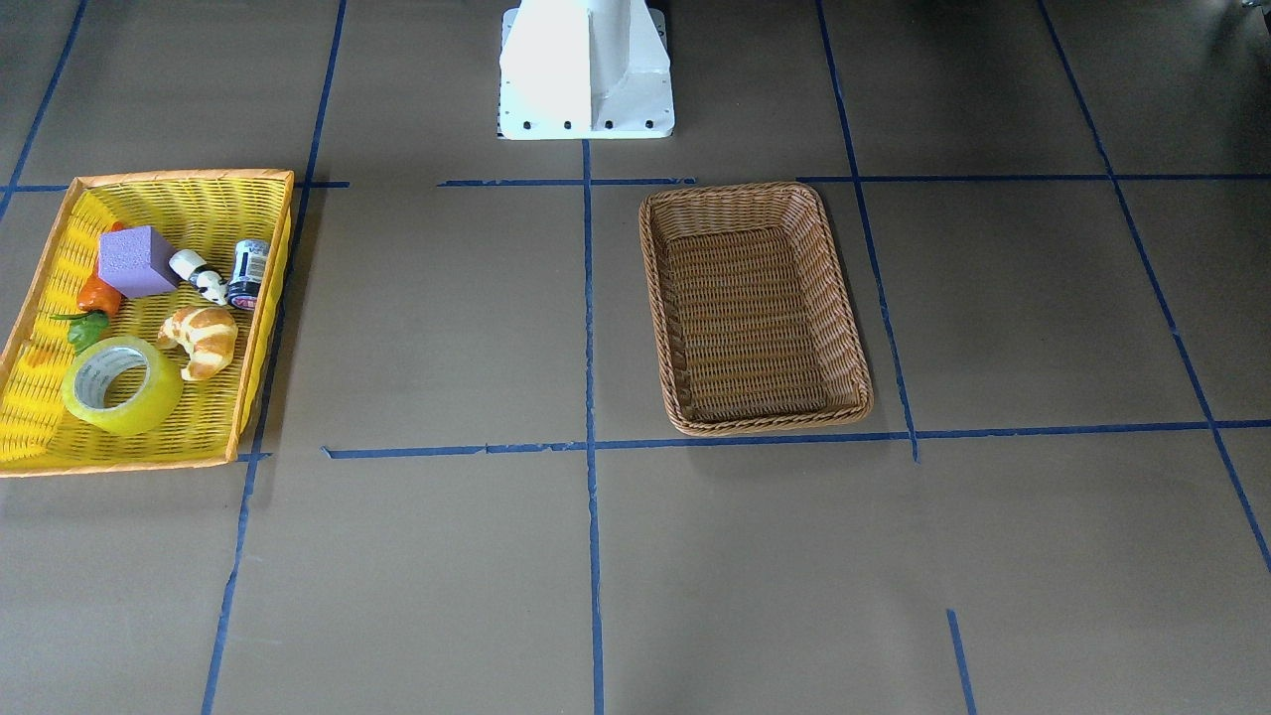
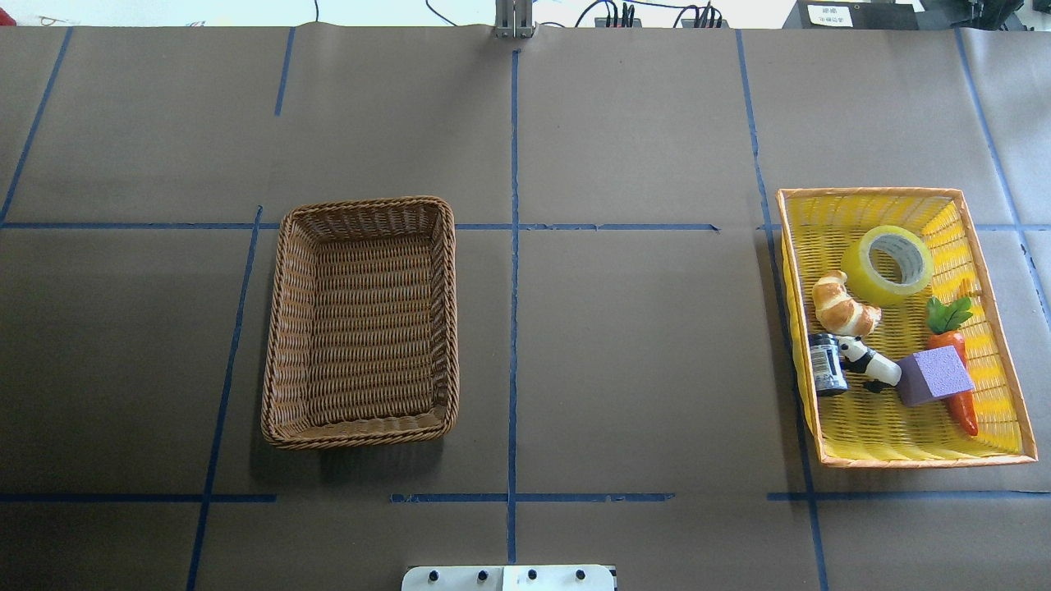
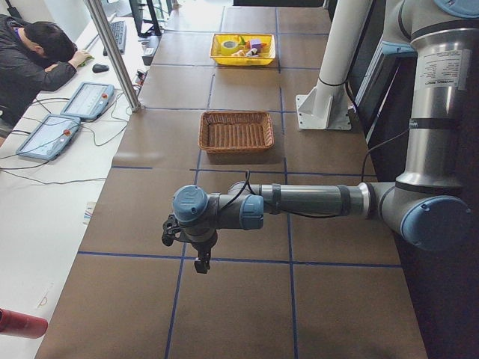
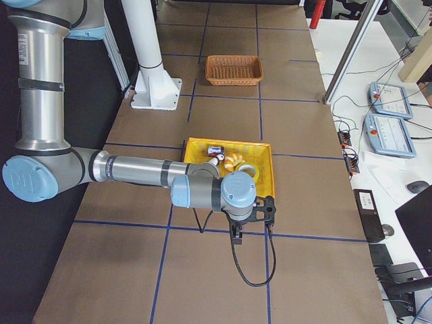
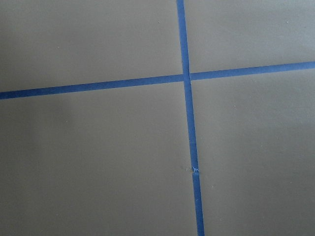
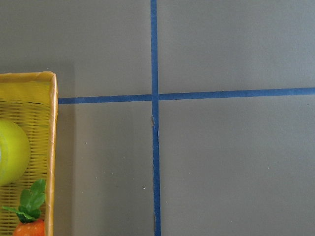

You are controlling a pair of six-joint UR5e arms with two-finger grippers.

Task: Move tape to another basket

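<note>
The tape (image 2: 888,264), a wide yellow-green roll with a whitish core, lies in the far end of the yellow basket (image 2: 870,193). It also shows in the front view (image 1: 122,385) and at the right wrist view's left edge (image 6: 10,152). The brown wicker basket (image 2: 365,203) stands empty left of the table's centre line. My left gripper (image 3: 187,243) hangs over bare table well beyond the brown basket (image 3: 236,132). My right gripper (image 4: 253,216) hangs just outside the yellow basket's outer end. Both grippers are open.
The yellow basket also holds a croissant (image 2: 843,303), a small dark jar (image 2: 826,364), a panda figure (image 2: 869,362), a purple block (image 2: 934,375) and a carrot (image 2: 955,361). The robot's white base (image 1: 586,70) stands at the table's near edge. An operator (image 3: 37,60) sits at the side desk.
</note>
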